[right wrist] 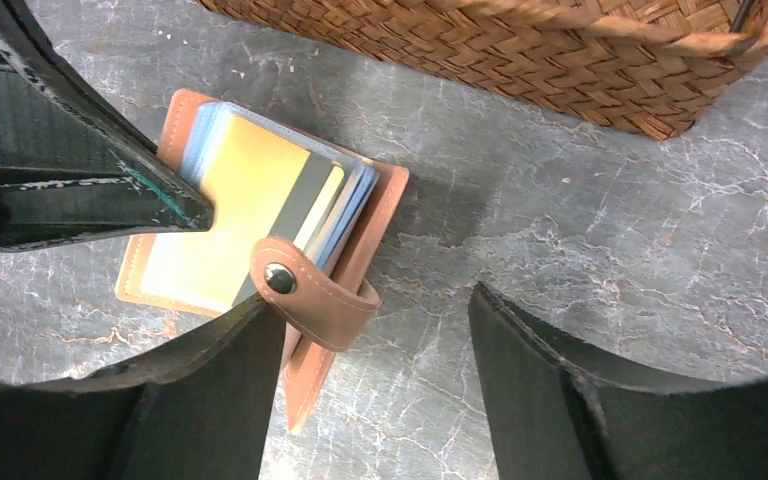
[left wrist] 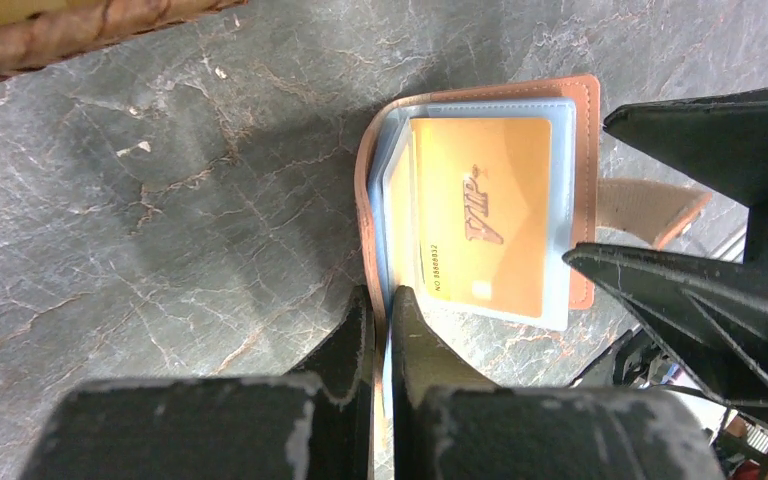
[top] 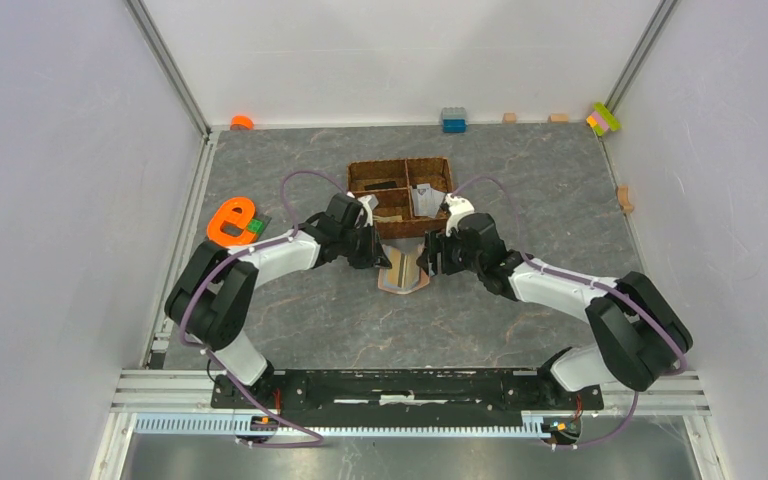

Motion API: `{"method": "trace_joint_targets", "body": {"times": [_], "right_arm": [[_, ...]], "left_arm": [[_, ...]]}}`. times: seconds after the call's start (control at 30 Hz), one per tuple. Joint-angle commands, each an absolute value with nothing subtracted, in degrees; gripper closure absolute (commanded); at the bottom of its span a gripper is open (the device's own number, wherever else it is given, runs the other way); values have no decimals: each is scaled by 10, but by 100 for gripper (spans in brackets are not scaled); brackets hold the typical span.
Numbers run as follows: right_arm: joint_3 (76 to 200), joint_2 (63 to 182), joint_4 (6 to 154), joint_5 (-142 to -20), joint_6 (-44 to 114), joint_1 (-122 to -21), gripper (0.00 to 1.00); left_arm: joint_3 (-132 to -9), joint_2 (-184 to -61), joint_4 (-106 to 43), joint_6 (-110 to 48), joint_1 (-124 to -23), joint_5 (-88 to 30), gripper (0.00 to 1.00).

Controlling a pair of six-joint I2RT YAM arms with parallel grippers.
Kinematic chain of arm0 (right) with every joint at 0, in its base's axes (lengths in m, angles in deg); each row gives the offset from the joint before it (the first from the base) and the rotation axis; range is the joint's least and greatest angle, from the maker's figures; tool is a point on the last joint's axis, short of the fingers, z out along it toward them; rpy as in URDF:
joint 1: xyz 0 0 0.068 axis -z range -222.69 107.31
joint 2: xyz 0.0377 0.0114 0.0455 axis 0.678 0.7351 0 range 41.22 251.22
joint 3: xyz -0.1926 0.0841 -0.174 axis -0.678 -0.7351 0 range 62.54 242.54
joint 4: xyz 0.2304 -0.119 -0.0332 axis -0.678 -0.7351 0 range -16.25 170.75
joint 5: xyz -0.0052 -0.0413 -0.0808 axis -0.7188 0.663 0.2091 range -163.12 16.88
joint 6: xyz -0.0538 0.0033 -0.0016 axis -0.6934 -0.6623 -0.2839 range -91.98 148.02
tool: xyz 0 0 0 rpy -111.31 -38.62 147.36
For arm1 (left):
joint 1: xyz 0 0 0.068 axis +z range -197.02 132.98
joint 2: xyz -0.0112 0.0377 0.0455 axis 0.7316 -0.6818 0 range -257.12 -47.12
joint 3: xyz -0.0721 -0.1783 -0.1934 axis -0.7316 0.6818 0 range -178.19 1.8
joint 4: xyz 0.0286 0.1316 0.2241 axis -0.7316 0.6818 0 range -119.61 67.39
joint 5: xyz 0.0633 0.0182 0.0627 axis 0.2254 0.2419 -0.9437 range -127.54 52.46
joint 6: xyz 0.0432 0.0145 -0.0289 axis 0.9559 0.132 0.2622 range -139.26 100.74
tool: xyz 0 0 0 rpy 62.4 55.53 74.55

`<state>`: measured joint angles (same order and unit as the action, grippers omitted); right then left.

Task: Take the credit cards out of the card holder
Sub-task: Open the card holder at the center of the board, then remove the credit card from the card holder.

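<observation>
Left gripper [left wrist: 382,300] clenched on the near edge of the salmon-pink leather-like folding card holder [left wrist: 588,150], open just above the grey marbled desk [left wrist: 160,250] | right gripper [right wrist: 372,300] released, astride its snap tab [right wrist: 328,306] | gold-tan flat credit card [left wrist: 480,200] sleeved just ahead of the left gripper | risk: right gripper may pinch sleeve, not card, dragging holder loose

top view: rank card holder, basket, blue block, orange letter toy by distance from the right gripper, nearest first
From the right gripper:
1. card holder: held just above the table, right at the fingertips, on its left side.
2. basket: just beyond the gripper, toward the far wall.
3. blue block: against the far wall.
4. orange letter toy: far across, on the table's left side.
</observation>
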<state>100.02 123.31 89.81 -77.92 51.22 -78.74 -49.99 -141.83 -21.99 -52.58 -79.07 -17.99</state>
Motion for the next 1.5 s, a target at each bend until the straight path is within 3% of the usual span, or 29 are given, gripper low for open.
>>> {"method": "trace_joint_targets", "body": {"times": [0.0,0.37,0.6,0.83,0.87,0.93,1.1,1.2,1.47], "right_arm": [[990,1235,925,-806,529,-773,31],[957,1255,1010,-923,570,-746,58],[968,1320,1057,-1020,599,-744,59],[980,1328,1031,-1008,586,-744,61],[981,1329,1027,-1005,584,-744,64],[984,1333,1026,-1011,584,-744,82],[973,1313,1046,-1018,591,-744,93],[964,1292,1054,-1023,590,-739,100],[929,1240,1120,-1056,613,-729,100]], "left_arm": [[-498,-1396,-216,-526,-787,-199,98],[-473,-1366,-252,-540,-780,-183,98],[-469,-1372,-269,-548,-776,-160,98],[-469,-1374,-266,-551,-773,-165,98],[-470,-1375,-259,-551,-773,-172,98],[-474,-1378,-248,-551,-772,-188,98],[-479,-1371,-223,-546,-770,-221,97],[-473,-1347,-215,-544,-770,-254,89],[-462,-1265,-167,-538,-770,-372,46]]}}
